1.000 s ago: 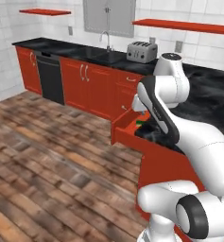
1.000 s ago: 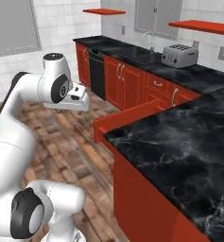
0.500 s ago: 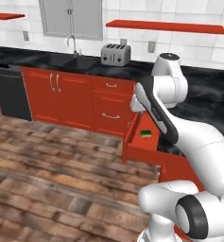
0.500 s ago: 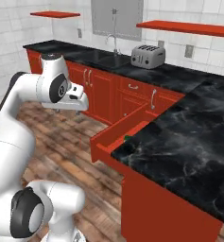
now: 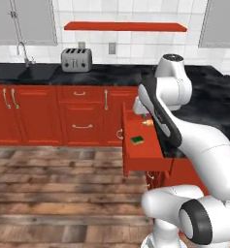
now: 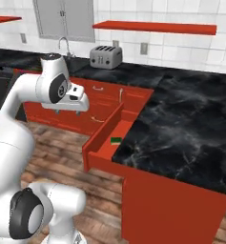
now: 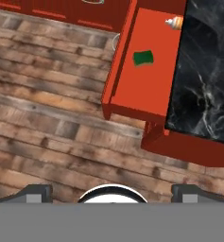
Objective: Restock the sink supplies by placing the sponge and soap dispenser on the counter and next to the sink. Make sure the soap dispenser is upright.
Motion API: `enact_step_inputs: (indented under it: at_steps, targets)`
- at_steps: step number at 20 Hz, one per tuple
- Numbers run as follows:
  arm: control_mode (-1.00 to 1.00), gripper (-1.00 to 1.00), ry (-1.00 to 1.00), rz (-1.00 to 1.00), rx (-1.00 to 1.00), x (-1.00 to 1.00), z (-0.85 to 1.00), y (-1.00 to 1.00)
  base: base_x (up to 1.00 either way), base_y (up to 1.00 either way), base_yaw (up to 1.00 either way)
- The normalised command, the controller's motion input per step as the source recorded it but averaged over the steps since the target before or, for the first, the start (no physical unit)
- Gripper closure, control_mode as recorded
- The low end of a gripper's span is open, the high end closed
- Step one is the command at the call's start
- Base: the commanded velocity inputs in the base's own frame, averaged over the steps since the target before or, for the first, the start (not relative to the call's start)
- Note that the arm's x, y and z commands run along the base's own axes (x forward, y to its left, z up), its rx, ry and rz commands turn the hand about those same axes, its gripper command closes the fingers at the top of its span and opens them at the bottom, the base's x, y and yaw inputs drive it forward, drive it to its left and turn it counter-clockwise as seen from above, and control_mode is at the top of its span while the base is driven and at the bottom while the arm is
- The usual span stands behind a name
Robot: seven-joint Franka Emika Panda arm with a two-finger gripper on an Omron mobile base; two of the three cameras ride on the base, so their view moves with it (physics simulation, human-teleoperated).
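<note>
1. My gripper hangs over the wood floor, jaws spread wide w/ nothing between them. The tips sit far apart at the bottom of the hand view, pointing down at bare planks.
2. The open drawer juts out from under the island slab. It's pulled out because that's where both supplies lie, I'd say.
3. The sponge lies flat on the drawer floor, green side up, roughly mid-drawer, apart from the walls. It also shows in the left base view and the right base view.
4. The soap dispenser is at the drawer's far end, lying on its side w/ its pump toward the left, right beside the slab edge. So it needs standing up after the move, not just carrying.
5. The sink and faucet are far left on the counter, left of the toaster. That's well apart from the drawer, so both items must travel across.
6. Hard to make out: the dispenser is partly under the slab edge in the hand view, and my arm covers most of it in the left base view, so only an orange bit shows.
7. The sink basin is just a dark patch, so I can't tell drains or free space next to it. The sponge's yellow layer isn't clear from above.
8. Judgement: nothing restocked yet. Next I need to come down over the drawer.
</note>
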Motion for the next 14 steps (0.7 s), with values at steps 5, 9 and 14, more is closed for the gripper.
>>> enact_step_inputs:
  at_steps: [5,9,14]
  targets:
    - [1.0,-1.0,0.0,0.0,0.0,0.0,0.0,0.0,0.19,0.36,-0.5]
    - [1.0,-1.0,0.0,0.0,0.0,0.0,0.0,0.0,0.3,0.5,-0.43]
    - [1.0,-1.0,0.0,0.0,0.0,0.0,0.0,0.0,0.37,0.9,-0.39]
